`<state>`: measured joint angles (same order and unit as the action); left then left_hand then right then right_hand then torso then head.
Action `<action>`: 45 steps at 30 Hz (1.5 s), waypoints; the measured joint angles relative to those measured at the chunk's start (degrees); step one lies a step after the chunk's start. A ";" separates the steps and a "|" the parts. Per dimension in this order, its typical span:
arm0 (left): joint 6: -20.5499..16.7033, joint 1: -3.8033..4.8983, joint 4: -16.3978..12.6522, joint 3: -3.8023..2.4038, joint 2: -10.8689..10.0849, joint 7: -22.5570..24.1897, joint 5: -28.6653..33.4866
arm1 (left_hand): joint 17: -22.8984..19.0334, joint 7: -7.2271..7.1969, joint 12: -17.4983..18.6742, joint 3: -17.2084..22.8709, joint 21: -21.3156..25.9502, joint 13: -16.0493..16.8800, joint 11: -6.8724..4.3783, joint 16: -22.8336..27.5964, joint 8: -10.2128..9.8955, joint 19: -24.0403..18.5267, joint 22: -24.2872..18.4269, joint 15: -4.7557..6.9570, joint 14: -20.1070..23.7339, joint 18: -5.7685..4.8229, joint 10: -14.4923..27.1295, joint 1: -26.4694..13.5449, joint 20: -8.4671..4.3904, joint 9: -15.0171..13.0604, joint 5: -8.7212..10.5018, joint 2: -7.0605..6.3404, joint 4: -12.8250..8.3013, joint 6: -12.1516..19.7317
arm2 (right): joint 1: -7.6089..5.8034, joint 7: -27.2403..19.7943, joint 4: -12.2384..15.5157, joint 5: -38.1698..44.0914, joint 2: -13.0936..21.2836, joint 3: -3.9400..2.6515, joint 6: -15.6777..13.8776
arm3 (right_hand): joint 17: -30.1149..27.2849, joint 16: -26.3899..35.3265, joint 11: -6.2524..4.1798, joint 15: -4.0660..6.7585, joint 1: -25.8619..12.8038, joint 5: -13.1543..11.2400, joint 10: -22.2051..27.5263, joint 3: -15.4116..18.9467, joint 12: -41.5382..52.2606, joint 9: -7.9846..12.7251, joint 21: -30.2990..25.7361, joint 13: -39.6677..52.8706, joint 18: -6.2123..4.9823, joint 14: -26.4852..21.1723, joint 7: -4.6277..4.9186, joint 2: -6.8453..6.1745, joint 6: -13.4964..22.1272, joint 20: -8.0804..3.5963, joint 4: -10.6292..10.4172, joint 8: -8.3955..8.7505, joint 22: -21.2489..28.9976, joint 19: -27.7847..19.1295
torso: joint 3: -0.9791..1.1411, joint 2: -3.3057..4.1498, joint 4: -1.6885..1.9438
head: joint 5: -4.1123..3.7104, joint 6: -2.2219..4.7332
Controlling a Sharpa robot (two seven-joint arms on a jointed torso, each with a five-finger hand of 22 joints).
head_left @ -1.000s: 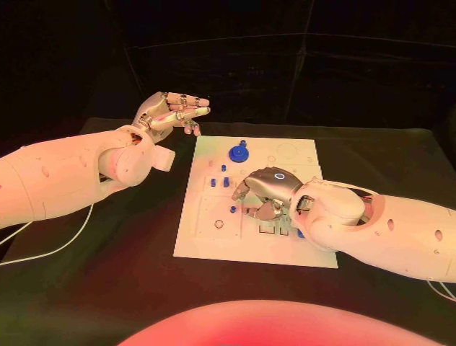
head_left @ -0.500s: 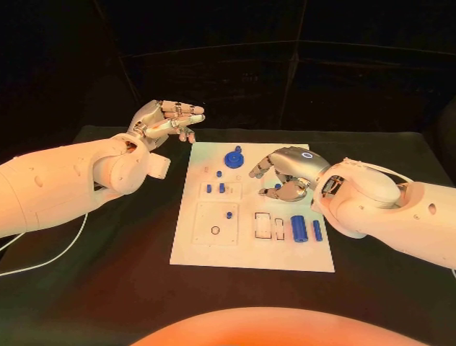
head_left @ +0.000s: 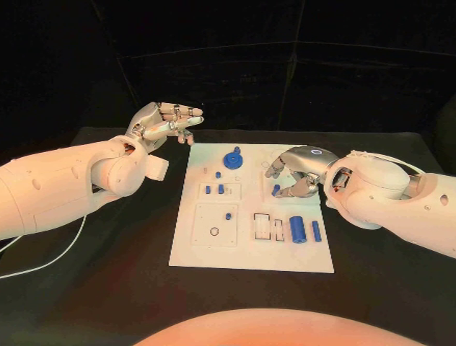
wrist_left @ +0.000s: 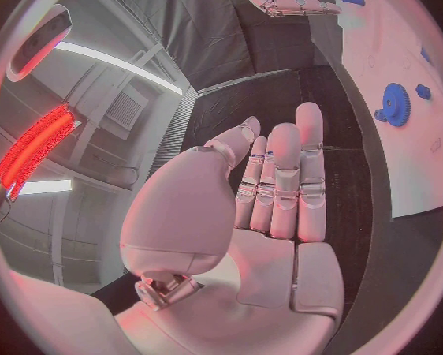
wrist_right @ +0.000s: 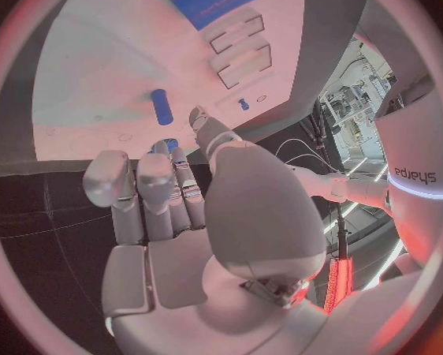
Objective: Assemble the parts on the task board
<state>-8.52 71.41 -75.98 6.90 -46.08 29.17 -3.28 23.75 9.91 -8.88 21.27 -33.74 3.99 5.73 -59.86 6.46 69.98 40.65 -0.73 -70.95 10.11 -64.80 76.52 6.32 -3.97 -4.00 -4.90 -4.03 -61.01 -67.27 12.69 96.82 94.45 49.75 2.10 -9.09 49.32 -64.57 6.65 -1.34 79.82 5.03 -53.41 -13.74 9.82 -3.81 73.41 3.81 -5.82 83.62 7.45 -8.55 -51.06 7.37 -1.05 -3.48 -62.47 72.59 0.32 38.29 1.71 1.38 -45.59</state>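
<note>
on the near half of the white task board, two blue cylinders lie side by side just right of a pair of rectangular slots, with a square recessed plate to their left. over the board's right-middle part hovers the right hand, its fingers partly open above a small blue part that still stands on the board. farther back a blue gear stands on the board, and beyond the board's far left corner the left hand hangs above the black table, fingers straight and close together, holding nothing.
</note>
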 measured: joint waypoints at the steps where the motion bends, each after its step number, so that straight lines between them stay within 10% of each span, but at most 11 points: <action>1: 0.01 0.00 0.00 0.00 0.00 0.00 0.00 | 0.00 0.00 0.00 0.00 0.00 0.00 0.00 0.00 0.00 0.00 0.00 0.00 0.00 0.00 0.00 0.00 0.00 0.00 0.00 0.00 0.00 0.00 | -0.02 0.20 -0.12 0.06 -0.14 0.00 0.54 | -0.04 0.00 0.00 0.00 0.14 0.00 0.00 0.32 0.18 -0.07 -0.08 0.00 0.00 0.00 0.00 0.14 0.00 0.00 -0.11 0.00 0.06 0.00 | 0.01 0.00 -0.01 | 0.05 -0.03; 19: 0.04 0.00 -0.09 0.00 -0.10 -0.05 0.00 | -0.02 0.00 0.00 0.00 0.00 0.00 0.00 0.00 0.00 0.00 0.01 0.00 0.00 0.00 0.00 0.00 0.00 0.00 0.00 0.00 0.00 0.00 | -0.06 2.17 -3.13 0.47 -3.01 0.06 6.71 | 1.02 -0.93 -1.02 0.54 3.52 -1.01 -5.39 -1.38 3.00 -0.39 1.15 -0.14 0.03 0.12 1.59 3.80 -5.89 -0.62 -0.93 -1.13 -2.38 1.90 | 0.09 -0.01 -0.09 | 0.32 -0.35; 45: 0.05 0.01 -0.07 0.00 -0.10 -0.15 0.00 | -0.04 0.00 0.00 0.00 0.23 0.00 0.21 0.00 0.00 0.00 -0.04 0.00 0.00 0.00 0.21 0.00 0.00 0.00 0.00 0.00 0.00 0.00 | 0.00 3.20 -3.03 2.46 -3.27 0.09 3.91 | 4.44 -4.01 -2.37 1.46 4.51 -2.06 -13.46 -9.87 1.75 -0.55 5.80 0.13 0.97 0.41 0.78 5.26 -12.83 -1.74 0.49 -2.29 -9.49 5.66 | 0.09 -0.10 -0.09 | 0.23 -0.70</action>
<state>-8.48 71.42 -76.05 6.90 -46.18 29.02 -3.27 23.72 9.91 -8.88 21.27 -33.51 3.99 5.94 -59.87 6.46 69.98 40.61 -0.73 -70.96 10.11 -64.59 76.52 6.32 -3.97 -4.00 -4.90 -4.03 -61.01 -67.26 15.89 93.79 96.91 46.48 2.19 -5.19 53.76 -68.58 4.28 0.12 84.33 2.97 -66.87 -23.61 11.57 -4.36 79.21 3.94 -4.85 84.04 8.23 -3.29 -63.88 5.62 -0.56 -5.77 -71.96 78.26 0.41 38.18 1.62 1.61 -46.29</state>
